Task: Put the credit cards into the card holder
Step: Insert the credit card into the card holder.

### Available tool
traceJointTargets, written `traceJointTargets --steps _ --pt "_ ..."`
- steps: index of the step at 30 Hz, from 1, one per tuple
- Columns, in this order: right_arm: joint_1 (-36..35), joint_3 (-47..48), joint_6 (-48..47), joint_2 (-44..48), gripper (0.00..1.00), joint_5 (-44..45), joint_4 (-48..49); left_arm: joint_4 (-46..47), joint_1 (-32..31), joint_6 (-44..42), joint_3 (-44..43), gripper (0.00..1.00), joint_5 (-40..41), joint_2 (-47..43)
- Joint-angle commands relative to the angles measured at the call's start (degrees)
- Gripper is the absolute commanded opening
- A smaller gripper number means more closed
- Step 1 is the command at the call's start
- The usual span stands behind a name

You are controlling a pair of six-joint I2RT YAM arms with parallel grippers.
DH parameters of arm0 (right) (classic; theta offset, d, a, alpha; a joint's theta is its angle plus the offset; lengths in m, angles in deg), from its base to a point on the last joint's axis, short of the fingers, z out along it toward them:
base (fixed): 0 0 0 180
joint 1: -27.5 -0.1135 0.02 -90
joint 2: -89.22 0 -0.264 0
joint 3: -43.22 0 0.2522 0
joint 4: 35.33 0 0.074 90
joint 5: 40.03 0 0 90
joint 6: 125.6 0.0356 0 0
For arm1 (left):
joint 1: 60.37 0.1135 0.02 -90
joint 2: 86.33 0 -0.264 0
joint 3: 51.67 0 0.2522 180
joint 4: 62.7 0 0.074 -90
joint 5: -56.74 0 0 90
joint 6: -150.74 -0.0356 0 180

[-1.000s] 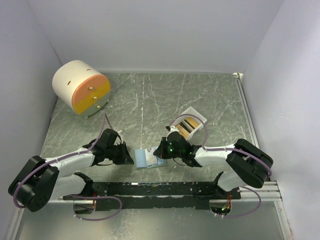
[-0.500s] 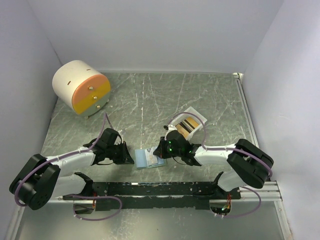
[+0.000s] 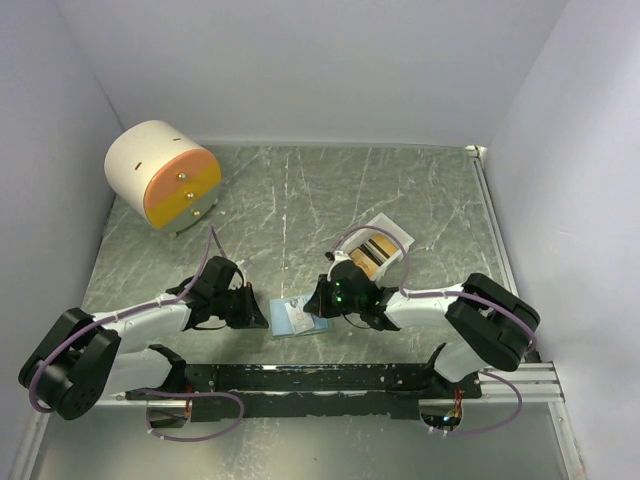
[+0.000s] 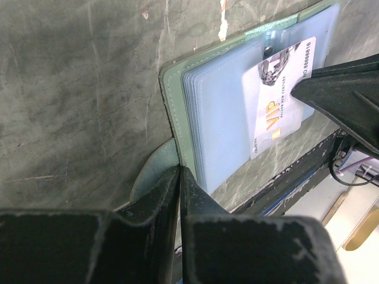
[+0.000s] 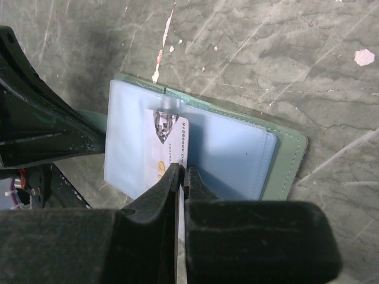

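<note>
The card holder (image 3: 290,318) lies open on the table between both grippers, sage green outside, pale blue pockets up. It also shows in the left wrist view (image 4: 219,118) and the right wrist view (image 5: 237,154). My left gripper (image 4: 179,171) is shut on the holder's green edge tab (image 4: 151,174) at its left side. My right gripper (image 5: 182,174) is shut on a white VIP credit card (image 5: 169,142), which lies partly under a clear pocket. The same card shows in the left wrist view (image 4: 278,94). More credit cards (image 3: 374,250), orange-gold and striped, lie behind the right gripper.
The spare cards rest in a small white tray (image 3: 387,222) at centre right. A round cream-and-orange drawer cabinet (image 3: 165,178) stands at the back left. The black rail (image 3: 330,378) runs along the near edge just below the holder.
My right gripper has crept a little to the left with the card, further over the holder. The left gripper has held still.
</note>
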Motion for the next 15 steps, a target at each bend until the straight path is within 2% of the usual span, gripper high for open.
traceJointTargets --steps 1,15 --pt "0.0 -1.7 2.0 -0.3 0.0 2.5 -0.3 0.2 0.0 -0.6 -1.0 0.17 0.9 -0.1" --pt "0.5 -3.0 5.8 -0.3 0.0 5.2 3.0 1.8 0.0 0.3 0.7 0.17 0.2 -0.7"
